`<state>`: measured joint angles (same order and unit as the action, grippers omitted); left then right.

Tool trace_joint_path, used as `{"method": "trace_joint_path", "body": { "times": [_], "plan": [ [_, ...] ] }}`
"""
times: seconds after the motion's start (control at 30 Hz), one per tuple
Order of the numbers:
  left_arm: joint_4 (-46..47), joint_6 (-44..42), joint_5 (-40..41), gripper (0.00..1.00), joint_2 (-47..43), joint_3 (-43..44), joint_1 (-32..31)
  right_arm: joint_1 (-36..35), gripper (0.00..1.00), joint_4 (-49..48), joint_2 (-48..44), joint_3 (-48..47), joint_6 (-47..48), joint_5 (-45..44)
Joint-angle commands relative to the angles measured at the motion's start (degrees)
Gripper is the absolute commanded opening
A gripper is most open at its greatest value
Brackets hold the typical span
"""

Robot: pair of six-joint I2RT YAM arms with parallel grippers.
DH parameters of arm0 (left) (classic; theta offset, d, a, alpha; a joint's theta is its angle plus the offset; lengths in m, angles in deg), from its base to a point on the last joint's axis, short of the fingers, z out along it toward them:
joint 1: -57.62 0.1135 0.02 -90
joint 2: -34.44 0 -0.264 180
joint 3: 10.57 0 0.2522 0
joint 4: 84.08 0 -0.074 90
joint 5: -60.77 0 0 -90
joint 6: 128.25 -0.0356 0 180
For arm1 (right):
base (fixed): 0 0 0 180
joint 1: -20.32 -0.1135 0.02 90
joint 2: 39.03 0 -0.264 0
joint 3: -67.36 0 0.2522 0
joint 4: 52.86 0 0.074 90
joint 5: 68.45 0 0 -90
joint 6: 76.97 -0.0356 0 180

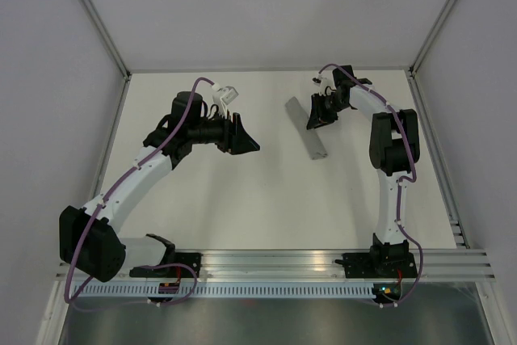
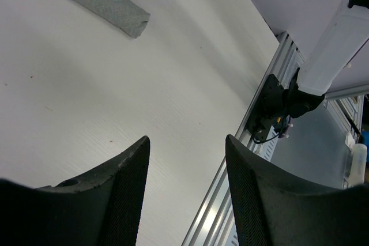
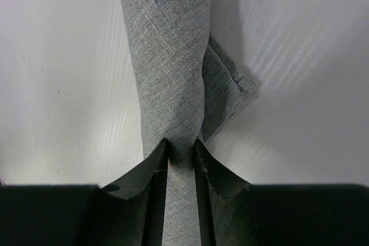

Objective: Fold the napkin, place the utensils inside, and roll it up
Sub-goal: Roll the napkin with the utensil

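Rolling step, looks near done: the napkin point(image 3: 170, 56) lies as a tight grey roll on the table point(image 1: 242, 208), right of centre, with one loose flap sticking out. The right gripper point(image 3: 180, 145) pinches the roll, fingers narrow on the cloth. The left gripper point(image 2: 187, 142) hovers well apart, fingers wide, holding nothing. No utensils visible, probably inside. Next move: tuck the flap, or release without unrolling.

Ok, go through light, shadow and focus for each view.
Top external: soft even light, faint shadows on the table, nothing blown out. Left wrist: the napkin is crisp, the dark jaws near the lens lose detail. Right wrist: napkin weave sharp, soft shadow to its right, jaws nearly black.
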<state>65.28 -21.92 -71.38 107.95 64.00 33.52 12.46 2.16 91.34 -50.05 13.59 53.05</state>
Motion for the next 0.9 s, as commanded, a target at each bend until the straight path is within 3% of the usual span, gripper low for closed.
{"method": "trace_joint_path", "body": {
  "times": [0.0,0.37,0.87],
  "plan": [
    [1.4,3.8,-1.4,0.60,0.1,0.0,-0.1,0.5,0.29,0.0,1.1,-0.9,1.6,-5.6],
    [1.4,4.0,-1.4,0.60,-0.1,-0.1,-0.2,0.5,0.39,0.2,-0.1,-1.3,2.4,-6.9],
    [1.7,3.9,-2.0,0.60,-0.1,-0.3,-0.2,0.5,0.42,1.5,-2.5,-4.0,3.0,-2.9]
  ]
}}
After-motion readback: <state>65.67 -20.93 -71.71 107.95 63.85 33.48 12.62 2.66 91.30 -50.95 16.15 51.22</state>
